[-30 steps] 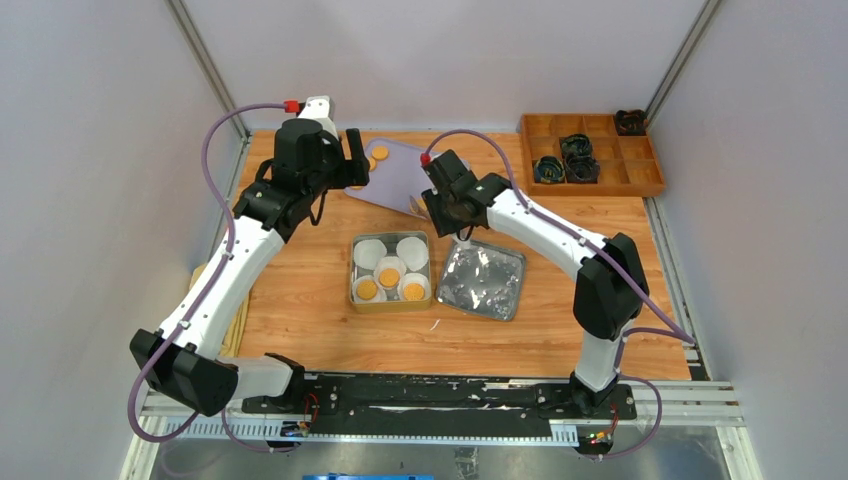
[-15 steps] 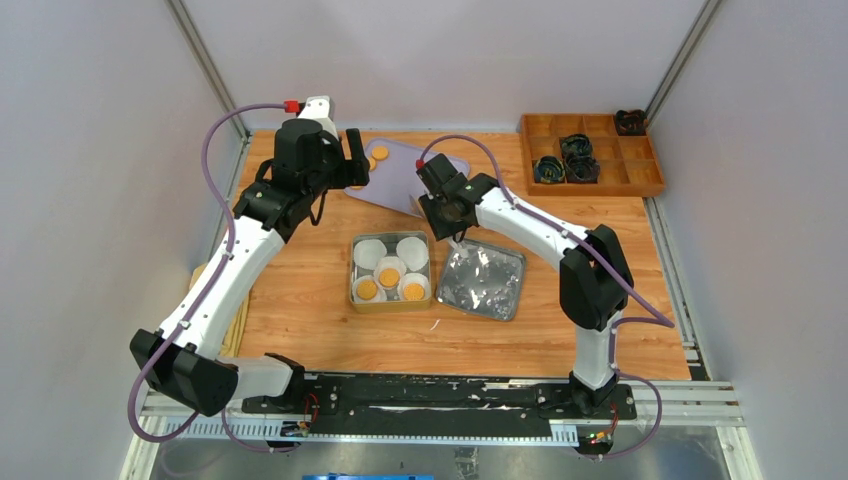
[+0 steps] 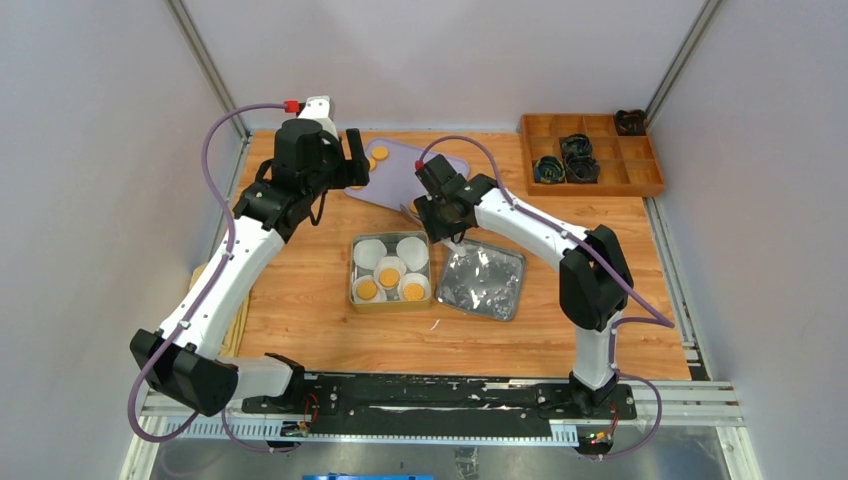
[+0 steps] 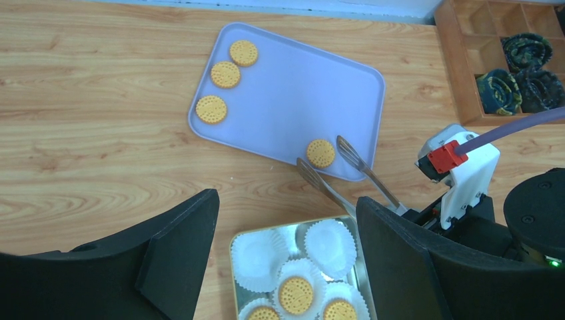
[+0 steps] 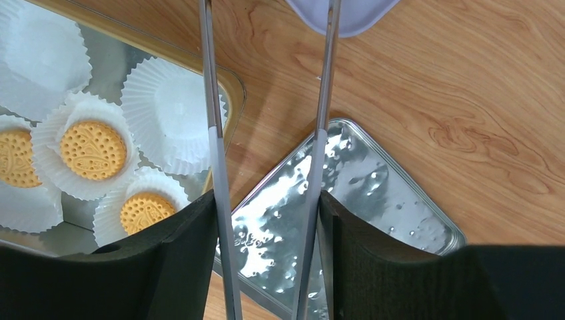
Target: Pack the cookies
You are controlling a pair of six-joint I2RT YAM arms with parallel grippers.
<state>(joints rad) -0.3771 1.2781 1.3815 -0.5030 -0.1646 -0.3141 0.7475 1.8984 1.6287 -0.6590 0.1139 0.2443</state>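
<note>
Several cookies lie on a lavender tray (image 4: 300, 87): three along its left edge (image 4: 226, 74) and one cookie (image 4: 320, 153) near its front edge. My right gripper (image 5: 266, 227) is shut on metal tongs (image 5: 213, 133), whose spread tips (image 4: 346, 148) straddle that front cookie. A gold tin (image 3: 352, 272) holds white paper cups, three with cookies (image 5: 93, 150) in them and two empty (image 4: 330, 240). My left gripper (image 4: 286, 220) hangs open above the tin and tray, holding nothing.
The tin's silver lid (image 3: 485, 280) lies upside down right of the tin. A wooden divided box (image 3: 590, 150) with dark rolled items stands at the back right. A yellowish cloth (image 3: 238, 310) lies at the table's left edge.
My right arm's elbow has swung left and its wrist has edged toward the tray. The left arm has not moved.
</note>
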